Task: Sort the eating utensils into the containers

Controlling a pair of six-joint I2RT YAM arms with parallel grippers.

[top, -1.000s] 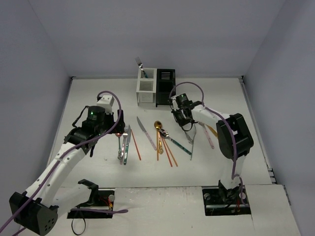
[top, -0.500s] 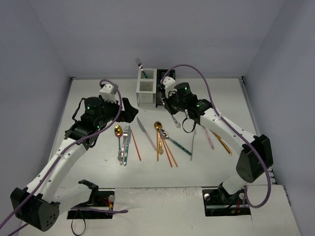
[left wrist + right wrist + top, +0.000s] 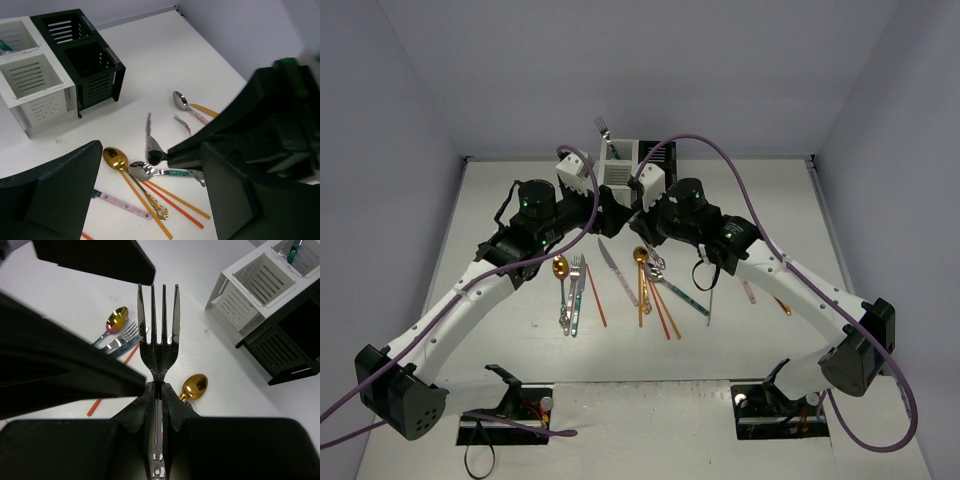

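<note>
My right gripper (image 3: 159, 387) is shut on the neck of a silver fork (image 3: 158, 335), tines pointing away, above the table in front of the containers. The white caddy (image 3: 260, 280) and the black caddy (image 3: 285, 345) stand joined at the back. A fork (image 3: 605, 130) stands in the white caddy (image 3: 617, 172). My left gripper (image 3: 150, 165) is open over a gold spoon (image 3: 115, 157), a teal-handled spoon (image 3: 145, 170), orange chopsticks (image 3: 175, 200) and a pink-handled knife (image 3: 125, 205). It holds nothing. In the top view the left gripper (image 3: 613, 205) and the right gripper (image 3: 653, 240) are close together.
More utensils lie spread on the table: a gold spoon (image 3: 560, 267), a fork (image 3: 577, 270), a knife (image 3: 610, 258), and a pink-handled piece (image 3: 748, 292) to the right. The left gripper's dark fingers (image 3: 95, 255) crowd the right wrist view. Walls enclose the table on three sides.
Both arms have swung in toward the middle. The right gripper carried the fork leftward, and the left gripper moved right and back, so the two now nearly meet before the caddies.
</note>
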